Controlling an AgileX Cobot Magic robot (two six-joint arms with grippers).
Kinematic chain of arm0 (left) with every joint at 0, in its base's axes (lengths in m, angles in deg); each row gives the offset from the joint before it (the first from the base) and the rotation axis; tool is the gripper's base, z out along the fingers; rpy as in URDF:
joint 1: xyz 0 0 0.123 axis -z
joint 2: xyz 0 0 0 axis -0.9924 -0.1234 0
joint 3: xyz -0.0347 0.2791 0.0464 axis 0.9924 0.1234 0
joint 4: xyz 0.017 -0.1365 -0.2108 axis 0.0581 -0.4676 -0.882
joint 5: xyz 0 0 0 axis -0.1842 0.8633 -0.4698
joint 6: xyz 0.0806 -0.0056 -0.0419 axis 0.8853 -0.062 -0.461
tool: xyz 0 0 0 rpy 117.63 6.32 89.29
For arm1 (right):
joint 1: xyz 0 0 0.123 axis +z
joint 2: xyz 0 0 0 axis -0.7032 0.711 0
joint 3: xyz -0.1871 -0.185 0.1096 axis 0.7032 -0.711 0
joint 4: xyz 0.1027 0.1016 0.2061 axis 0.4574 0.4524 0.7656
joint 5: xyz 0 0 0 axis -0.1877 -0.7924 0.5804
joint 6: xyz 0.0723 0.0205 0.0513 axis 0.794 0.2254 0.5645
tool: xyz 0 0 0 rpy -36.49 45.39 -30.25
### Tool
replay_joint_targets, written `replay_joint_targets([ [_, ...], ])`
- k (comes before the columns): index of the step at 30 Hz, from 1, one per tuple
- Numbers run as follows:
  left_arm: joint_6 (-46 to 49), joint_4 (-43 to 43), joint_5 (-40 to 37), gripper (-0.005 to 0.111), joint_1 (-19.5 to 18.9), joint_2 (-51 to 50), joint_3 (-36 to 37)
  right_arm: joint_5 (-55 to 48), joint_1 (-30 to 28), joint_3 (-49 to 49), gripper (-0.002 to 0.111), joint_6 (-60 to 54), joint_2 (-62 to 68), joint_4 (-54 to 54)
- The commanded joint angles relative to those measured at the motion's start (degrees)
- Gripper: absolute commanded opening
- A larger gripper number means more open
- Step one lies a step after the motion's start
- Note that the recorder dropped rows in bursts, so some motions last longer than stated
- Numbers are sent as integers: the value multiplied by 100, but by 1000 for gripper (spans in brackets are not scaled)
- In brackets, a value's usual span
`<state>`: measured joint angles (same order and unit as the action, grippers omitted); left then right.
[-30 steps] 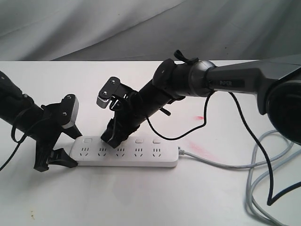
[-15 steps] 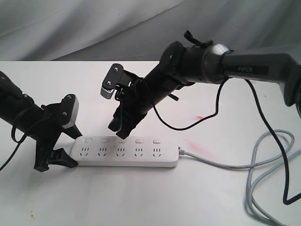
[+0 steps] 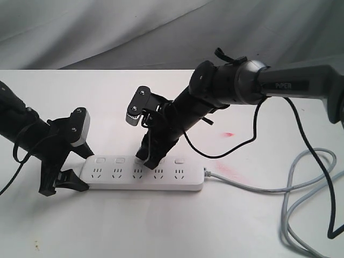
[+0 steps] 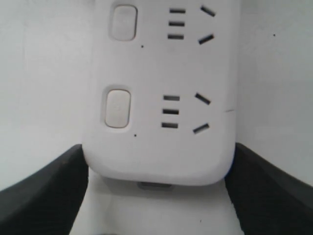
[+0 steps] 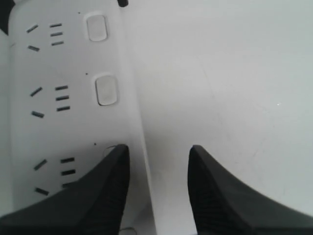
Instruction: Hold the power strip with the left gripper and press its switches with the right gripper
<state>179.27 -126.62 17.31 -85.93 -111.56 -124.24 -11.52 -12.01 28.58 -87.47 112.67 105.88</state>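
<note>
The power strip (image 3: 177, 180) lies flat on the white table (image 3: 161, 226), its long side running across the exterior view, sockets and switches (image 3: 119, 160) facing up. Its grey cord (image 3: 252, 187) leaves the right end and curls away over the table toward the right edge.

The left gripper (image 3: 81, 167) clamps the strip's rounded left end: in the left wrist view the two black fingers (image 4: 44, 196) press against the strip's two long edges, with the first two sockets and their buttons beyond them. Its slim black arm comes in from the left edge and slopes down to the strip, the pale grey block (image 3: 81, 134) uppermost.

The right gripper (image 3: 150, 159) points steeply down at the row of switches near the strip's middle. In the right wrist view its fingers (image 5: 98, 196) stand slightly parted and hold nothing; one fingertip sits at the third switch from the clamped end (whether it presses down cannot be told), the other hangs over bare table just beside the strip's far edge. The forearm lettered PIPER (image 3: 290, 85) reaches in almost level from the right, bends at the wrist and slants down leftward, with the grey screwed plate (image 3: 138, 105) tilted above the fingers

A pink smear (image 3: 228, 134) marks the table behind the cord
</note>
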Motion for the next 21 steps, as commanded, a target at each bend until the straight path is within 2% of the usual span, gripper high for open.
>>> replay_joint_targets([
  [1,7,0,-11,40,32,-25,-40,138,-17,-55,37,-3,-37,3],
  [21,7,0,-11,40,32,-25,-40,111,8,-55,37,-3,-121,61],
])
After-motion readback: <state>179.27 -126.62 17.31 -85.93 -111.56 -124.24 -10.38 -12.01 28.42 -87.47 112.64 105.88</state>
